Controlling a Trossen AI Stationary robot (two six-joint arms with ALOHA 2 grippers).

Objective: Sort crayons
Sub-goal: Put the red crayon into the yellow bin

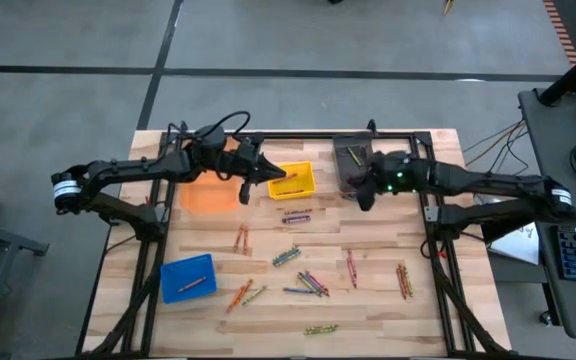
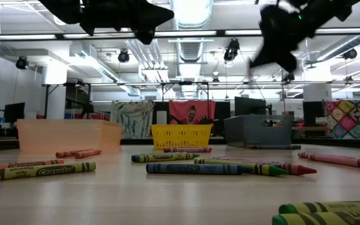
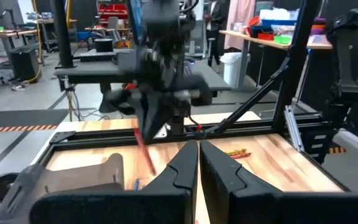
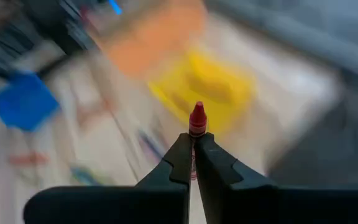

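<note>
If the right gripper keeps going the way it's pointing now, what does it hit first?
Probably the yellow bin. The right gripper, shut on a red crayon, points at it in its wrist view, and the high view agrees. Depth is unclear, so it might pass above the rim.

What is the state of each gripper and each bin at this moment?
Right gripper: shut on a red crayon, raised.
Left gripper: shut, empty, raised.
Yellow bin: upright.
Blue bin: holds one crayon.
Orange bin: upright.
Grey bin: upright.
</note>
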